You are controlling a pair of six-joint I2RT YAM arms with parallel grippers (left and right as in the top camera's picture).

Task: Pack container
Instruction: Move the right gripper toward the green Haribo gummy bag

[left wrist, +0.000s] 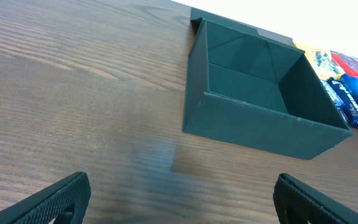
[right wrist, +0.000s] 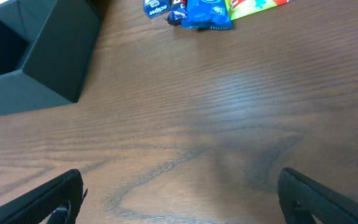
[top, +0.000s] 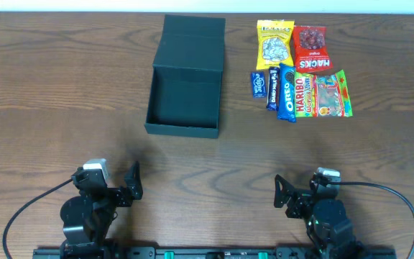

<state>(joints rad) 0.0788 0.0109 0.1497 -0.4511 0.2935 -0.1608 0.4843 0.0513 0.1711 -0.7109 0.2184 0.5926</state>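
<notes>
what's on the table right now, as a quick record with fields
container: dark teal box, lid flap open, nothing inside
snacks: cluster of packets on the table to the right of the container, not touching it; includes Oreo and Haribo
left gripper: open, holding nothing
right gripper: open, holding nothing
packed so far: none

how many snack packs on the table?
6, all right of the box. Back row: yellow bag, Hacks bag. Front row, left to right: Eclipse, dark bar, Oreo, Haribo bag, which might be two overlapped.
</notes>
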